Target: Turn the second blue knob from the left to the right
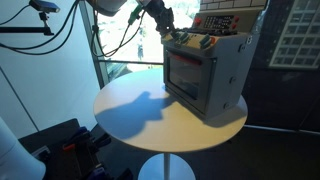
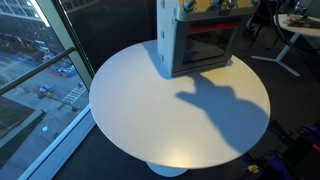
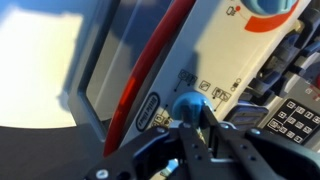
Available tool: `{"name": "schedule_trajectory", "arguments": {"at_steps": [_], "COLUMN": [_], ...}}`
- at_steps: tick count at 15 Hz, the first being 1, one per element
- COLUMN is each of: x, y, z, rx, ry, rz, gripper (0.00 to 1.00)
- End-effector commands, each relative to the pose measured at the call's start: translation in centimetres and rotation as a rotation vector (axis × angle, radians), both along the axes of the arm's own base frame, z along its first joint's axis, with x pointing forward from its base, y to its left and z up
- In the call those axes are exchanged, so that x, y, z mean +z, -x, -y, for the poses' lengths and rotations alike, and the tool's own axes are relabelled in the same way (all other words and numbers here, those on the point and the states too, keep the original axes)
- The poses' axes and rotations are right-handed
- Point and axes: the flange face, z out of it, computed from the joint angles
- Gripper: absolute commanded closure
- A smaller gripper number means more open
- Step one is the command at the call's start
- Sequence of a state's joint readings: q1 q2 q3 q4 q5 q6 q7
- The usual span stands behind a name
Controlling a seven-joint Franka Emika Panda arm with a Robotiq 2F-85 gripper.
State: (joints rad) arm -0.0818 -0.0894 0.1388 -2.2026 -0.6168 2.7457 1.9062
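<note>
A grey toy oven with a red-trimmed door stands on the round white table; it also shows in an exterior view. In the wrist view a blue knob sits on the oven's white control panel. My gripper has its dark fingers closed against this knob. A second blue knob shows at the top right edge. In an exterior view the gripper hangs at the oven's top corner. Which knob in the row I hold cannot be told.
The oven sits at the table's far edge in an exterior view. A glass window wall runs beside the table. Cables and gear lie on the floor. A desk stands behind.
</note>
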Motion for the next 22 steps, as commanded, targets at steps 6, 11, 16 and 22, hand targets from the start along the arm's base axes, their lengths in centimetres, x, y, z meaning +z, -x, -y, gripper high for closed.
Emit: {"name": "schedule_trajectory", "arguments": {"at_steps": [6, 11, 16, 22], "x": [-0.46, -0.60, -0.55, -0.39], "y": [1.11, 1.35, 1.43, 1.57], "z": [1.64, 1.53, 1.47, 1.22], "rx": [-0.168, -0.244, -0.304, -0.302], "ry": [-0.073, -0.133, -0.184, -0.186], "rz": [0.038, 0.058, 0.076, 0.081], "gripper": [0.95, 0.96, 0.96, 0.53]}}
